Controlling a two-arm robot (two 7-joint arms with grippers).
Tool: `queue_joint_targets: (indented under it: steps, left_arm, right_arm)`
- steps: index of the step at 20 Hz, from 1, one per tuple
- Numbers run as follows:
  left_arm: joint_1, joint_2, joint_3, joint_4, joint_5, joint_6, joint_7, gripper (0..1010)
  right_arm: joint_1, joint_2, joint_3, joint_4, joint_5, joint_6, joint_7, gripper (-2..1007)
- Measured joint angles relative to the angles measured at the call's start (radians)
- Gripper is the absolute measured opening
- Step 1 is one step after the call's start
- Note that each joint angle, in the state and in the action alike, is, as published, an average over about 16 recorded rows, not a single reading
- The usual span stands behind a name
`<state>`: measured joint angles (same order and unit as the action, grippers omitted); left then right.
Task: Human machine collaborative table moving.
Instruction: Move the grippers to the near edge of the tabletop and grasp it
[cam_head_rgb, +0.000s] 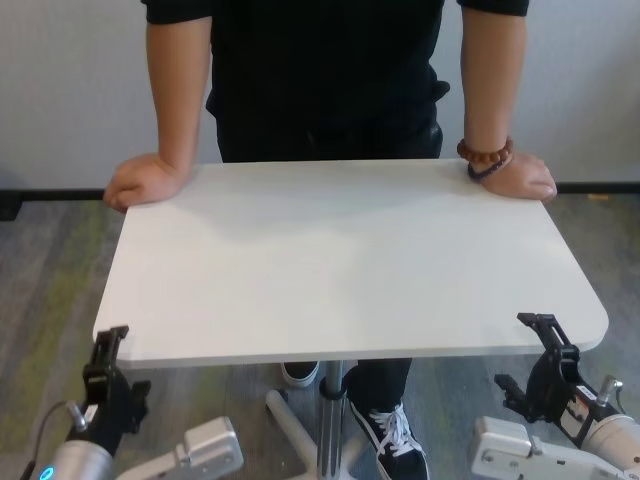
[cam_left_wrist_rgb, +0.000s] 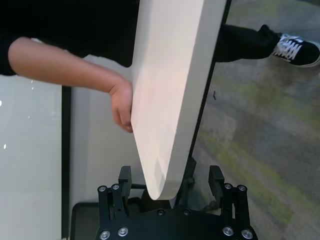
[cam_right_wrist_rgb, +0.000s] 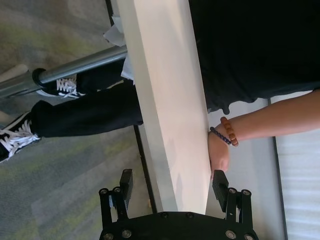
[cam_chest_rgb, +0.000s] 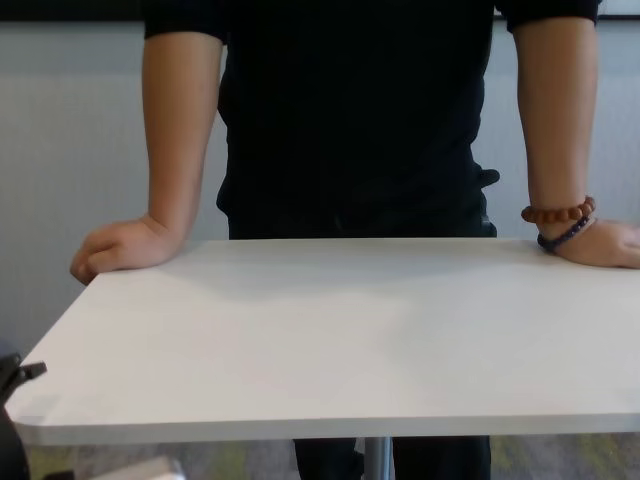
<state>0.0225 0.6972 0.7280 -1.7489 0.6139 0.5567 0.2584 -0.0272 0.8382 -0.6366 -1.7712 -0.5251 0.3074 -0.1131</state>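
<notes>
The table (cam_head_rgb: 350, 260) has a wide white top on a slim metal pole leg (cam_head_rgb: 330, 420). The human (cam_head_rgb: 320, 70), in a black shirt, stands at its far side with a hand on each far corner; bead bracelets (cam_head_rgb: 485, 155) sit on one wrist. My left gripper (cam_head_rgb: 105, 362) is open at the near left corner, its fingers either side of the thin edge, as the left wrist view (cam_left_wrist_rgb: 170, 177) shows. My right gripper (cam_head_rgb: 530, 358) is open around the near right corner, which also shows in the right wrist view (cam_right_wrist_rgb: 173, 181). Neither gripper's fingers press on the top.
The table's base feet (cam_head_rgb: 285, 420) spread on the grey carpet under the top. The human's black sneakers (cam_head_rgb: 395, 435) stand beside the pole. A pale wall (cam_head_rgb: 70, 90) runs close behind the human. My silver forearm housings (cam_head_rgb: 205, 450) lie low at the near side.
</notes>
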Motion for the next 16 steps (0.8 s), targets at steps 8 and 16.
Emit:
queue_joint_targets:
  steps: [8, 16]
  left_arm:
    - [-0.031, -0.074, -0.017, 0.075, 0.011, -0.027, 0.026, 1000]
    - [-0.062, -0.124, -0.023, 0.13, 0.035, -0.046, 0.033, 1000]
  right_arm:
    - [0.021, -0.021, 0.002, 0.022, -0.028, 0.009, 0.027, 1001]
    - [0.041, -0.037, 0.005, 0.038, -0.057, 0.013, 0.055, 1001]
